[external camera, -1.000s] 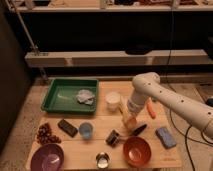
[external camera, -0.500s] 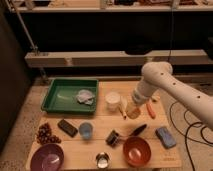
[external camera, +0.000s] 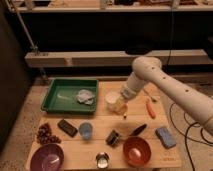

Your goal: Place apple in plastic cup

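Observation:
The apple [external camera: 119, 106] is a small orange-yellow fruit held at the end of my white arm, which comes in from the right. My gripper [external camera: 122, 109] is shut on the apple and hangs above the table's middle, right beside the white cup [external camera: 112, 98]. The plastic cup [external camera: 85, 130], a small translucent light-blue tumbler, stands upright on the wooden table [external camera: 100, 122] to the lower left of the gripper, well apart from it.
A green tray [external camera: 60, 102] holding a crumpled cloth sits at the back left. An orange carrot [external camera: 150, 108], blue sponge [external camera: 165, 136], red-brown bowl [external camera: 136, 151], metal cup [external camera: 102, 160], purple bowl [external camera: 47, 157], grapes [external camera: 45, 134], a black block [external camera: 66, 127] and a dark brush [external camera: 137, 130] lie around.
The gripper has risen off the table with the apple and moved up and to the left, toward the white cup. The arm has swung with it.

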### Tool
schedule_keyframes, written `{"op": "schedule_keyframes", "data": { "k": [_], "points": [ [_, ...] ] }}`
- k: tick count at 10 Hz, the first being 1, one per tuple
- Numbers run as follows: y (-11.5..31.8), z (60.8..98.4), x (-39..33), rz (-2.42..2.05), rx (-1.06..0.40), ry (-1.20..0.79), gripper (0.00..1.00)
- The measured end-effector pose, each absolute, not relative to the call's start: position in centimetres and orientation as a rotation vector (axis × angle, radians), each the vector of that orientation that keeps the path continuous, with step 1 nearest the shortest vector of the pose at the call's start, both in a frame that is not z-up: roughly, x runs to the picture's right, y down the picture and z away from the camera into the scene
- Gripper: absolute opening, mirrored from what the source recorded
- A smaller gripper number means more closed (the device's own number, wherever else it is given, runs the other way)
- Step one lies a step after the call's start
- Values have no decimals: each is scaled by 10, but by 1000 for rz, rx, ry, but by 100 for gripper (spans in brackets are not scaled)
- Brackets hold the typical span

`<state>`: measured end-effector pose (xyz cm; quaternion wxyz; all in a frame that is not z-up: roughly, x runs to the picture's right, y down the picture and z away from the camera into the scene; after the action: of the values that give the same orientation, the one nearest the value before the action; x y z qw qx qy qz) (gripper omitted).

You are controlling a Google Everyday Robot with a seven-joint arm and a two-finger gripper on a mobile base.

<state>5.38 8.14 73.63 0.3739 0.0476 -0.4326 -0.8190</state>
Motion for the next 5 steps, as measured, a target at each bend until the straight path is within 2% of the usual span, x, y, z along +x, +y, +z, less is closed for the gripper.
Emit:
{"op": "schedule_keyframes", "data": {
  "k": [5],
  "points": [
    [102,735,-66,-2254,151,-1250,2]
  ]
}}
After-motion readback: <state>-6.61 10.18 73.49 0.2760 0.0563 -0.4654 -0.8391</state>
